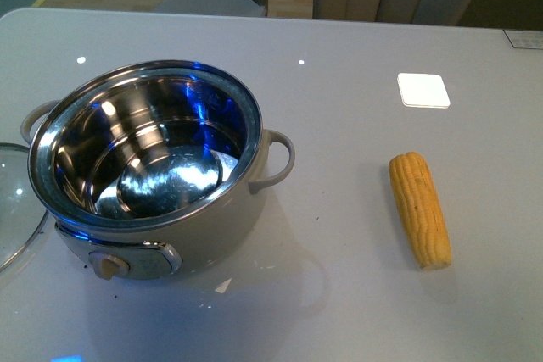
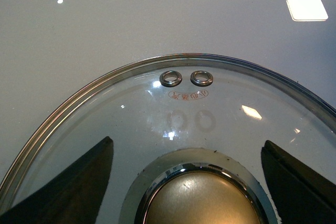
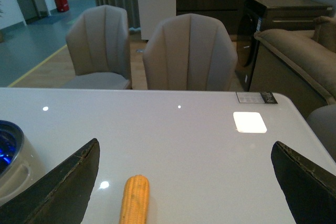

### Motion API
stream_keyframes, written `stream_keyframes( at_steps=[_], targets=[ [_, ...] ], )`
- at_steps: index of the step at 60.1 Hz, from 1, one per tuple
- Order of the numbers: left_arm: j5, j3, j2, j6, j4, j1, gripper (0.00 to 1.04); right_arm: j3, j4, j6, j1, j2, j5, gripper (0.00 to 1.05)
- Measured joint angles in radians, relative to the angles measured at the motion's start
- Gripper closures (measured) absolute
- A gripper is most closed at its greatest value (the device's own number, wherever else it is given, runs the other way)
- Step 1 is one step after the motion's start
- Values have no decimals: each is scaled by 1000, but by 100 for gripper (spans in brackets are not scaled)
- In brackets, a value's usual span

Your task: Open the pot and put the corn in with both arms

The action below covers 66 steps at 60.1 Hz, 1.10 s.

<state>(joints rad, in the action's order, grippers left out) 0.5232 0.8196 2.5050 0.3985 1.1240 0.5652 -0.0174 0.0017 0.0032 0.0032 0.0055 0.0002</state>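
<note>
Steel-lined pot (image 1: 222, 225), one, stands uncovered; one glass lid (image 2: 105, 114) lies just beside it, one corn cob (image 1: 419, 208) well to its right. My left gripper (image 2: 186, 141) and right gripper (image 3: 185, 144) both gape, empty.

Glass lid (image 2: 131, 114) flat on grey table (image 1: 339, 40); 2 beige chairs (image 3: 189, 56) behind far edge.

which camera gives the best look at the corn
The front view: the whole corn lies in sight on the table, apart from the pot. The right wrist view shows only part of the corn, cut off by the picture's edge. The left wrist view shows none of it, just the glass lid.
</note>
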Motion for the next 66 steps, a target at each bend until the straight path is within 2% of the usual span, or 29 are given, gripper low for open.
stream_keyframes(
  at_steps=[12,23,37,51,57,60,66],
  targets=[
    [-1,-85,-201,-73,6,0,7,0,0,0,0,0,0,9],
    [46,-209,-480,-168,-37,11,7,0,0,0,0,0,0,9],
    [107,-376,-940,-315,-238,6,7,0,0,0,0,0,0,9],
    [100,-472,-1304,-380,-457,-56,7,0,0,0,0,0,0,9],
    [-77,-565,-1418,-388,-327,-130,24,0,0,0,0,0,0,9],
    [-145,-610,-1491,-389,-324,-177,36,0,0,0,0,0,0,9],
    [-213,-668,-1578,-391,-362,-243,56,0,0,0,0,0,0,9]
  ],
)
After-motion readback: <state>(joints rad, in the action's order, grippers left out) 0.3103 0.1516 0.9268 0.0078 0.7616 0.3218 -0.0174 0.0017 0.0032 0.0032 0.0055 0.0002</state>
